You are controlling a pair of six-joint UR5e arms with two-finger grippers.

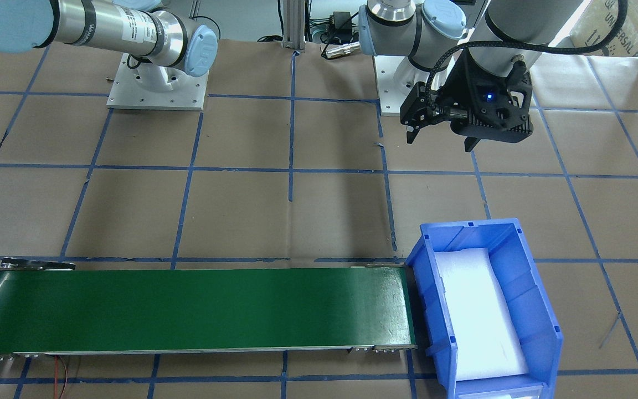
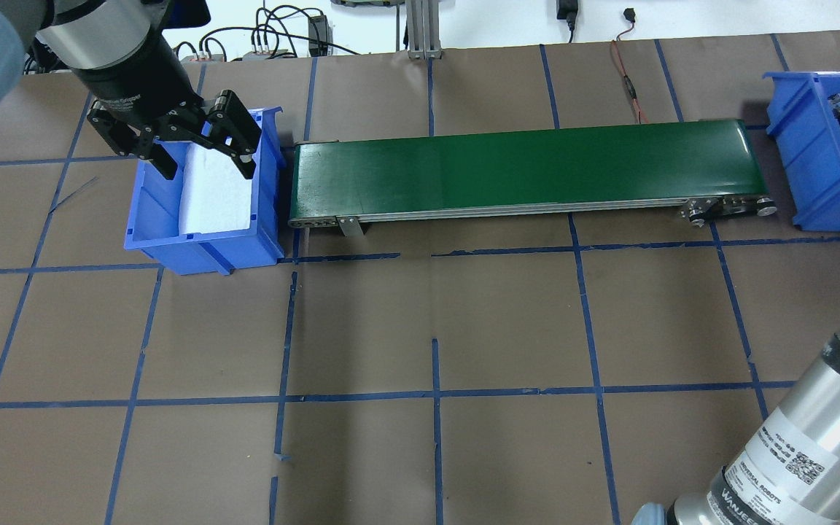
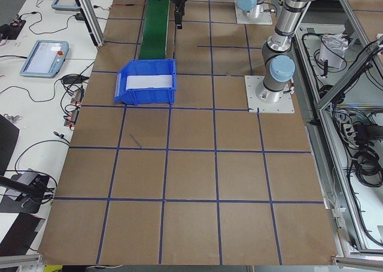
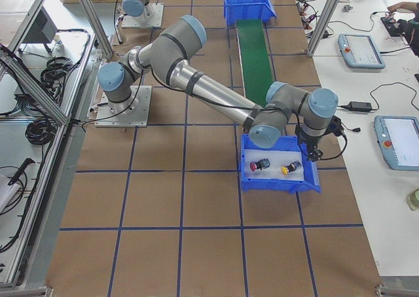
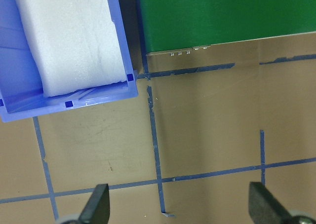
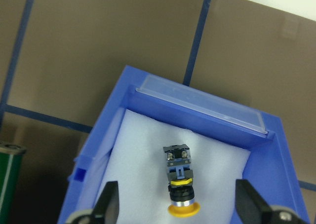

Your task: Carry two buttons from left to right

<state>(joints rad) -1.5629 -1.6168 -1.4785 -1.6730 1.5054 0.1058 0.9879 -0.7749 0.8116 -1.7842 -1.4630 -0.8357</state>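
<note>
Nearest us in the exterior right view, the right arm reaches across the table (image 4: 163, 199) to a blue bin (image 4: 275, 183) at the near end of the conveyor. Both buttons lie in this bin on white foam (image 6: 143, 150). The red button (image 4: 262, 165) is on the robot's side, and the yellow button (image 4: 291, 169) lies near it without touching.

We see the right gripper (image 6: 177, 194) hanging above the yellow button, its fingers spread wide and gripping nothing. In the wrist view that button lies on its side, with its yellow cap toward the lower edge and its contact block toward the bin's clear label strip (image 6: 202, 108).

Beyond the bin runs the green conveyor belt (image 4: 256, 55). At its far end stands a second blue bin (image 2: 172, 248), lined with a foam pad (image 2: 216, 193). The left gripper (image 2: 208, 164) hangs near that bin, raised off the table, with its fingers apart and nothing held.
</note>
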